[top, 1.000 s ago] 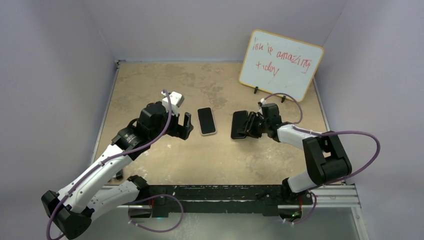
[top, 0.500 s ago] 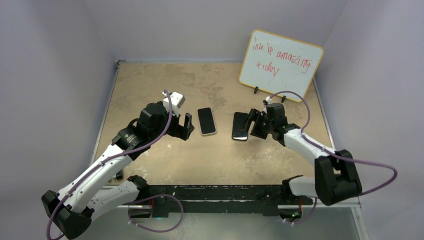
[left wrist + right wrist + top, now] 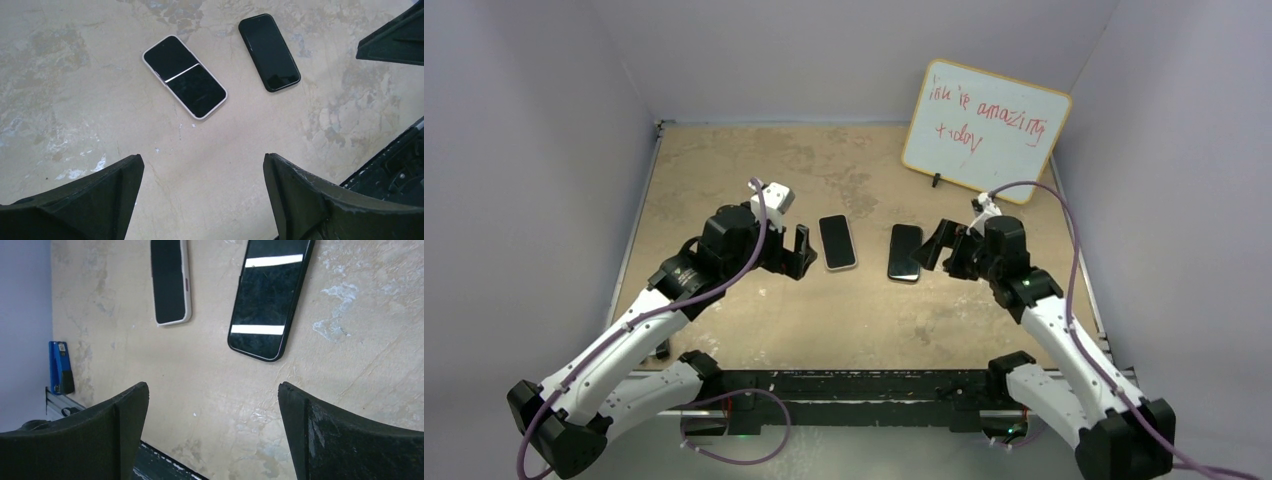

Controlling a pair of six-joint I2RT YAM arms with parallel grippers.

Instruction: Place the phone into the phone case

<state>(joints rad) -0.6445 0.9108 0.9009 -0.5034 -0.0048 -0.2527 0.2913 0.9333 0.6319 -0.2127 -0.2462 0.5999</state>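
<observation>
Black, glossy and flat, the phone [image 3: 904,252] lies face up on the worktop [image 3: 724,170], just beside the white-rimmed case [image 3: 837,242] but not touching it. Neither is held. The left gripper [image 3: 796,252] hovers left of the case with its jaws spread wide and empty. The right gripper [image 3: 934,250] sits just right of the phone, its jaws equally wide and empty.

The glossy screen in the case throws a bright reflection, so the case already holds a phone. Likely troubles from here:

- A thin slab lying flush on the surface gives the jaws little edge to catch, so a pinch could skid it away.
- A tilted entry could jam one corner against the rim.
- An unbraced case could slide under pressing.

Counted: two arms, two phones, one case, one whiteboard [image 3: 984,128].
</observation>
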